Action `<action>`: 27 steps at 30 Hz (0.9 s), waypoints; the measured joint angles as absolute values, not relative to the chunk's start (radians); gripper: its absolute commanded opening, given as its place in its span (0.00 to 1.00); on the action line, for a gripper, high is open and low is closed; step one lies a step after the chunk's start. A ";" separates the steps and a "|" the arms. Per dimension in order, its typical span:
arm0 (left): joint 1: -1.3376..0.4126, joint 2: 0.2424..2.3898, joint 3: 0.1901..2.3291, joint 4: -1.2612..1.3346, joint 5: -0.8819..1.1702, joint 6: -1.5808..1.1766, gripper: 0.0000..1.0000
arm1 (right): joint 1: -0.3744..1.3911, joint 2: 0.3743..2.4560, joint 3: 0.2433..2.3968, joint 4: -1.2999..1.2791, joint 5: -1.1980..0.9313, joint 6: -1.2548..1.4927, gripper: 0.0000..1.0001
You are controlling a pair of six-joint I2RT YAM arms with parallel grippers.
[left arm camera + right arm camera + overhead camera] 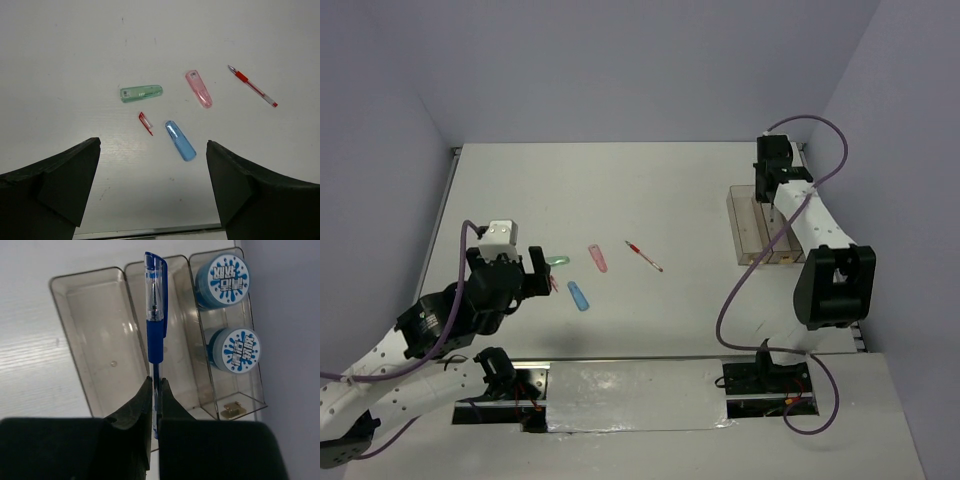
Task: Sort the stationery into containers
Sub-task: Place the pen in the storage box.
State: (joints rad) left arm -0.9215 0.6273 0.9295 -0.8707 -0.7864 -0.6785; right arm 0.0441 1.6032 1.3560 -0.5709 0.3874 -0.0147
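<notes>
Right gripper (155, 385) is clamping the blue pen (155, 315), holding it over the middle bin (180, 365). Left gripper (152, 145) is hovering, jaws wide apart, above the green piece (141, 93), pink piece (199, 89) and blue piece (180, 140) on the table (75, 50).

The bins (100, 340) are glossy clear plastic, the blue pen (155, 335) shiny plastic, the table (75, 50) matt.
</notes>
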 measured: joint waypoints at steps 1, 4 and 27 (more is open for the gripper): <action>-0.921 0.627 0.929 -0.863 -0.779 -0.673 0.99 | 0.037 1.618 1.356 -0.572 0.397 -0.025 0.00; -0.921 0.636 0.929 -0.849 -0.758 -0.653 0.99 | 0.008 1.664 1.356 -0.572 0.435 -0.051 0.00; -0.921 0.642 0.926 -0.822 -0.708 -0.624 0.99 | -0.037 1.773 1.342 -0.591 0.429 -0.002 0.83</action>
